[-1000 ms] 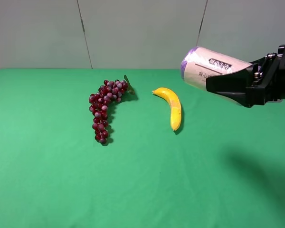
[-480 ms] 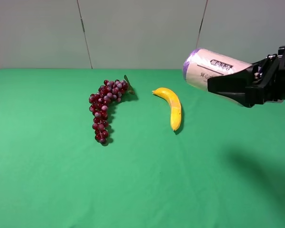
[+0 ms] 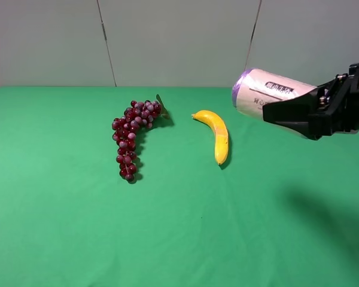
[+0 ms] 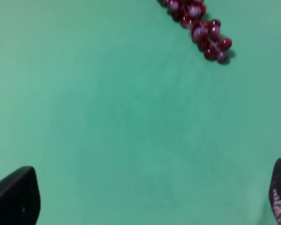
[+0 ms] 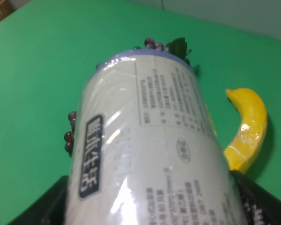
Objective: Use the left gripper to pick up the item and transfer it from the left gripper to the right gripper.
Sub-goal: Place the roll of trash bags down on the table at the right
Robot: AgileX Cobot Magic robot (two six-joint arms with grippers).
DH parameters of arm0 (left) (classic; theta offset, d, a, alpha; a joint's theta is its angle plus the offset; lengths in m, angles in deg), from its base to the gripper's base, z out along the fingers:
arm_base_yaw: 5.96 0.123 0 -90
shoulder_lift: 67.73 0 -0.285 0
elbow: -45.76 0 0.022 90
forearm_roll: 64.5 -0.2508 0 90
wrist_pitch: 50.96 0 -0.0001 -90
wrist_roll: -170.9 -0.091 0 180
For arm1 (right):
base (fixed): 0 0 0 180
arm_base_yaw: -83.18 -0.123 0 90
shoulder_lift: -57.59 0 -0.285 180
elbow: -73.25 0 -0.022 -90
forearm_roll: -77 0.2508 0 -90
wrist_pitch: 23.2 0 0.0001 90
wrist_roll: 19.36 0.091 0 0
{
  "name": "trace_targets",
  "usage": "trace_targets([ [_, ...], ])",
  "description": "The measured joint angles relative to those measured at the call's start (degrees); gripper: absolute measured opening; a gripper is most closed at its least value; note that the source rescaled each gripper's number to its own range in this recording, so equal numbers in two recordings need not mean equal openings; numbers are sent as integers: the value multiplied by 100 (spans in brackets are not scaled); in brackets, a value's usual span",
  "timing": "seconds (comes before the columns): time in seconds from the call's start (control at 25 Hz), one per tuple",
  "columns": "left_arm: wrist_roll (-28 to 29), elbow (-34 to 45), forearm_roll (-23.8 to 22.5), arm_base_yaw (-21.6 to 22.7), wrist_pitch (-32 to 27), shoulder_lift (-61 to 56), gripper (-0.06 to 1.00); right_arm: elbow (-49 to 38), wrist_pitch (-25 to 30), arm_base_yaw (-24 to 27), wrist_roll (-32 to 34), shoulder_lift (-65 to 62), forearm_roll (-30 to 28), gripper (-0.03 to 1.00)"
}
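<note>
The item [image 3: 264, 94], a whitish roll with a purple end and a dark printed label, hangs in the air at the right, above the green table. My right gripper [image 3: 275, 110] is shut on the item and holds it nearly level, purple end to the left. In the right wrist view the item [image 5: 150, 150] fills the frame between the black fingers [image 5: 51, 206]. My left gripper [image 4: 145, 199] does not show in the exterior view; in the left wrist view its two fingertips [image 4: 16, 197] stand far apart over bare green cloth, empty.
A dark red grape bunch [image 3: 133, 134] lies left of centre on the green table [image 3: 60, 209]. A yellow banana [image 3: 216, 134] lies beside it, below the held item. The grapes [image 4: 199, 21] also show in the left wrist view.
My right gripper has sunk slightly with the item in it. Grapes and banana have not moved.
</note>
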Motion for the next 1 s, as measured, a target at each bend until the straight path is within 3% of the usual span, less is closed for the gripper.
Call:
trace_targets([
  [0.32, -188, 178, 117, 0, 362, 0, 95, 0, 0, 0, 52, 0, -32, 0],
  [1.0, -224, 178, 119, 141, 362, 0, 94, 0, 1, 0, 52, 0, -141, 0],
])
